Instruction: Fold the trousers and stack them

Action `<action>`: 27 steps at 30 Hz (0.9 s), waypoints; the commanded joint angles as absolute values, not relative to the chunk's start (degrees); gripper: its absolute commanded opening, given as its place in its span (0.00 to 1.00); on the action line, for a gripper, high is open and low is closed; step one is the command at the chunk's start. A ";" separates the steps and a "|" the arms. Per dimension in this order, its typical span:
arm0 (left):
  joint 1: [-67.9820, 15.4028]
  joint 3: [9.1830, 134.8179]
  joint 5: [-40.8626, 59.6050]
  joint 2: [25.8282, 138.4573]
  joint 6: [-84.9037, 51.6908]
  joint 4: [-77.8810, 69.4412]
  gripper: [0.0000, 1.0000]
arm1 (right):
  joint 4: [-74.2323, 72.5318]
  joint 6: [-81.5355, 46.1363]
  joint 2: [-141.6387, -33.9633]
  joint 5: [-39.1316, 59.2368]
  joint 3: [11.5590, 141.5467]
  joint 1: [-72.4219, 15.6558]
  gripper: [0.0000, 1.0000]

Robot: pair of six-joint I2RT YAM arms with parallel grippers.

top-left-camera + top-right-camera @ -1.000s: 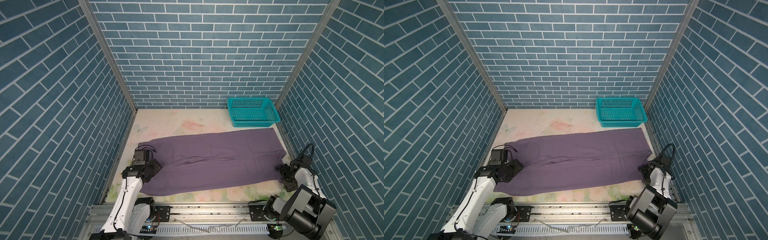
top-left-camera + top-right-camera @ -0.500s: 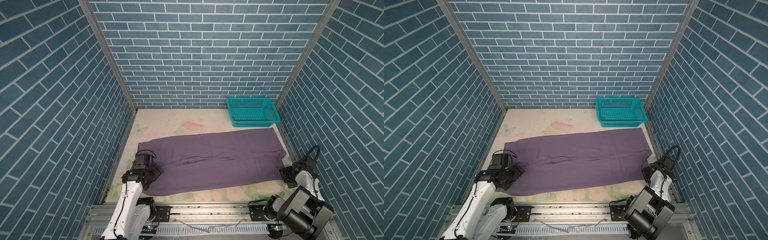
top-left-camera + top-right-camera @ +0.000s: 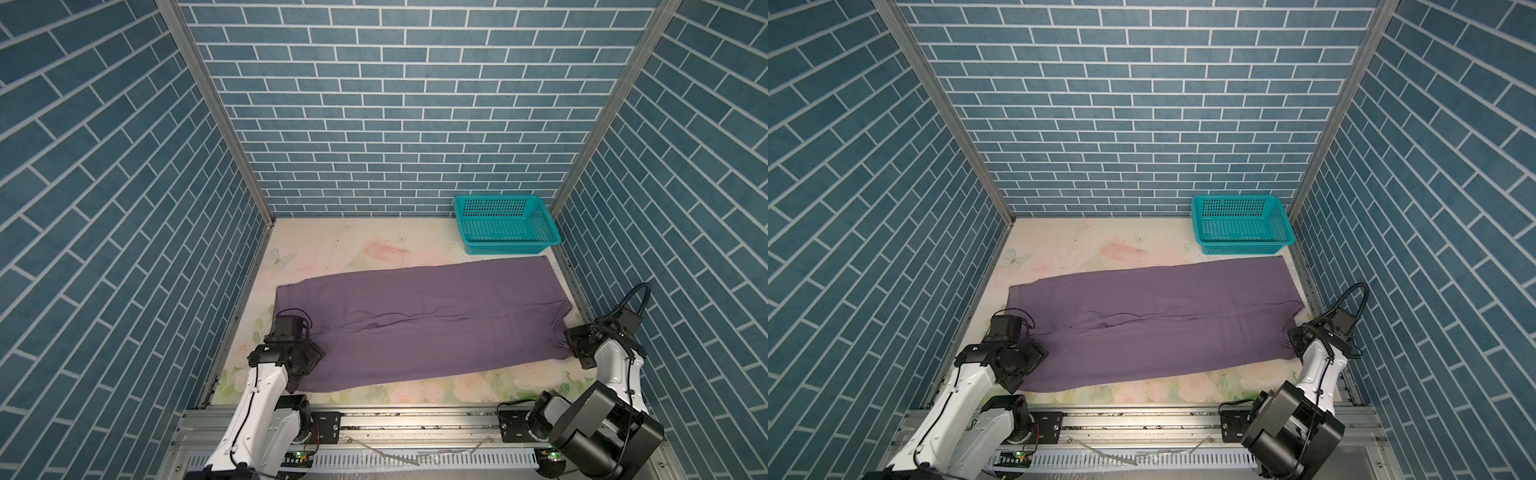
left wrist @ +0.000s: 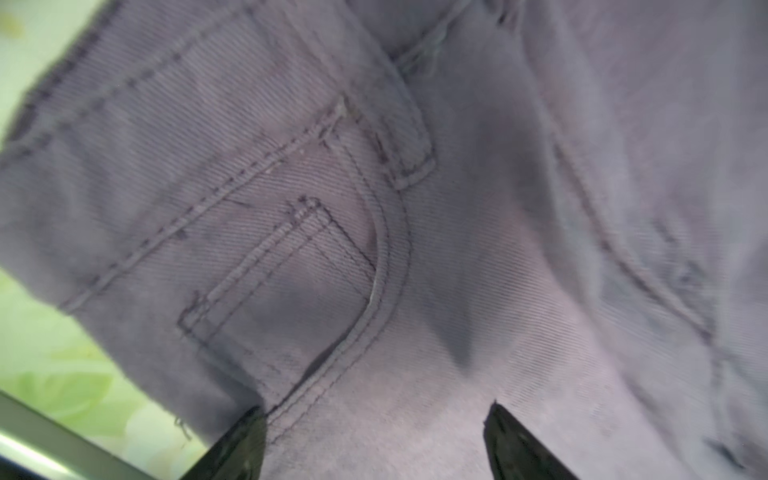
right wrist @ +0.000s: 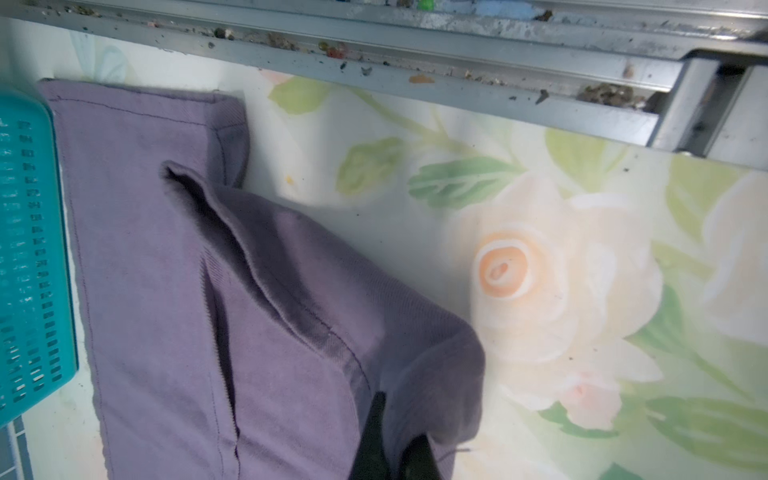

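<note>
The dusty-purple trousers [image 3: 415, 324] [image 3: 1154, 320] lie spread flat across the table, waistband to the left and leg hems to the right. My left gripper [image 3: 309, 361] [image 3: 1027, 357] hovers low over the waistband's near corner. In the left wrist view it [image 4: 376, 409] is open, its fingertips [image 4: 249, 432] wide apart over the cloth by a front pocket seam. My right gripper [image 3: 575, 345] [image 3: 1298, 338] is at the near leg's hem. The right wrist view shows it [image 5: 399, 419] shut on a raised fold of that hem [image 5: 432, 365].
A teal mesh basket [image 3: 507, 248] [image 3: 1244, 248] [image 5: 29, 249] stands at the back right, just beyond the far leg's hem. Brick-patterned walls close in three sides. A metal rail [image 3: 415, 415] runs along the table's front edge, and another [image 5: 415, 62] lies near the right gripper.
My right gripper has shut on the near leg's hem, which now puckers upward. My left gripper has slid along the waistband toward the table's front edge.
</note>
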State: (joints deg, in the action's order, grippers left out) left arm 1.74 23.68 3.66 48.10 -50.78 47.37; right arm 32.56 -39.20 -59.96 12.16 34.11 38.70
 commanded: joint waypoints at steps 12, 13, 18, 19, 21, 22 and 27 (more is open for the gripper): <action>2.41 26.05 -0.04 65.07 -47.11 33.09 0.07 | 32.72 -41.79 -59.52 14.35 37.97 38.85 0.00; 2.87 27.03 -0.17 66.66 -46.52 32.56 0.01 | 32.80 -41.84 -59.54 14.37 38.21 38.85 0.00; 5.96 35.09 -1.26 74.75 -42.83 30.90 0.00 | 32.46 -42.10 -59.51 15.17 38.72 38.76 0.00; 5.92 36.63 -1.30 76.25 -42.23 30.77 0.01 | 32.27 -42.32 -59.53 15.56 38.53 38.69 0.00; 5.98 39.71 -0.19 79.20 -41.51 30.73 0.29 | 31.75 -42.54 -59.54 16.24 37.91 38.41 0.00; 5.99 41.30 0.37 80.13 -41.25 30.63 0.45 | 31.64 -42.54 -59.58 16.39 37.72 38.28 0.00; 5.98 42.29 2.01 78.77 -40.35 33.07 0.78 | 31.01 -42.71 -59.59 16.35 36.40 37.27 0.00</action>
